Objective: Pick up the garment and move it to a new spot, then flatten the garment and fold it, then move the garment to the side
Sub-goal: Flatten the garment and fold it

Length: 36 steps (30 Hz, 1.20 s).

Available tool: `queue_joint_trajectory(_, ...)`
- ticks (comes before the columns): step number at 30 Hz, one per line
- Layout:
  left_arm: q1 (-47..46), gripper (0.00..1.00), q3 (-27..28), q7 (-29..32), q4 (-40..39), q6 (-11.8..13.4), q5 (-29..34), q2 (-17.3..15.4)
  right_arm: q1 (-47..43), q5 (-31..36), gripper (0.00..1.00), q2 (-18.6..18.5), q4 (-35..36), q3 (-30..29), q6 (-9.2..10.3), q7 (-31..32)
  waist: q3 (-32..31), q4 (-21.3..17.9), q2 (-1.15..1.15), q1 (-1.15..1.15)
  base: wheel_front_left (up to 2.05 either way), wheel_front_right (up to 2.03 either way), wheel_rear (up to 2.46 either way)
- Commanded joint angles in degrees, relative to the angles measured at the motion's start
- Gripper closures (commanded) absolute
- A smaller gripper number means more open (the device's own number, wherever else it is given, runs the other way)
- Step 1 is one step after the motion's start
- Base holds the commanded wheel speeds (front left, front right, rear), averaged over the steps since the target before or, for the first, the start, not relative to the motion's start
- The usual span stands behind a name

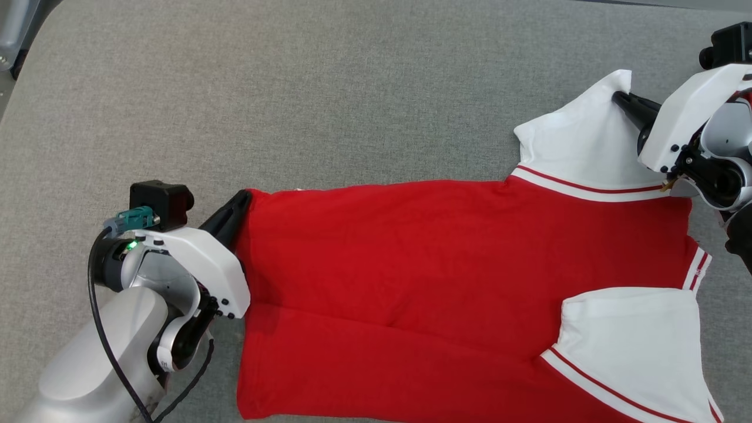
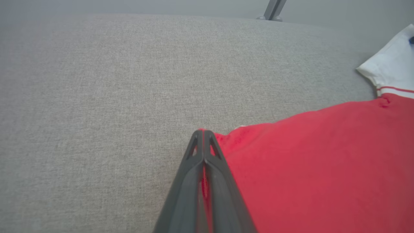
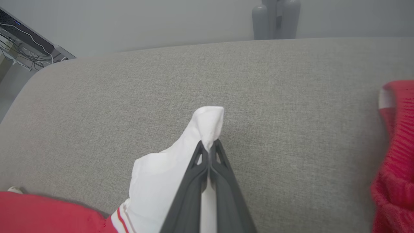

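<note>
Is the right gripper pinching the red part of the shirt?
No, the right gripper is shut on the tip of a white sleeve, not on the red body.

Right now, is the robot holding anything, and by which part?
Yes, the garment. The left gripper pinches a corner of its red hem; the right gripper pinches the tip of a white sleeve.

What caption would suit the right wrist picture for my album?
Right end effector pinches the shirt's white sleeve over a grey fabric surface.
</note>
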<state>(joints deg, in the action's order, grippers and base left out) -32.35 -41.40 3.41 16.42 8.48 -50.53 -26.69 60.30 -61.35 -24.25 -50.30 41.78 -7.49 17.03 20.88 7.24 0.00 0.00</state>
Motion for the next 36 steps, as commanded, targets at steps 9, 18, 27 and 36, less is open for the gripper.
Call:
queue_joint_trajectory(9,4.02,1.0,0.68,-0.88,-1.17,0.36,-1.43,-2.35,-4.1,-5.04,1.0,-2.34,2.89,2.16,-0.02,-1.96,-4.65,-1.89,0.0,0.0,0.0,0.0,0.0)
queue_joint_trajectory(18,7.37,1.0,1.07,-0.77,-3.04,1.21,-2.44,-4.58,-7.76,-9.72,1.0,-3.98,6.27,3.9,-0.02,-2.04,-8.28,-4.04,0.0,0.0,0.0,0.0,0.0)
queue_joint_trajectory(27,11.68,1.0,1.64,1.19,-6.22,0.95,-5.01,-7.88,-11.96,-12.54,1.0,-6.51,10.51,6.96,-0.02,1.02,-11.75,-5.55,0.0,0.0,0.0,0.0,0.0)
queue_joint_trajectory(36,13.8,1.0,1.54,4.58,-9.22,1.09,-6.24,-11.97,-17.02,-17.26,1.0,-10.31,18.56,8.57,-0.02,4.81,-13.67,-7.2,0.0,0.0,0.0,0.0,0.0)
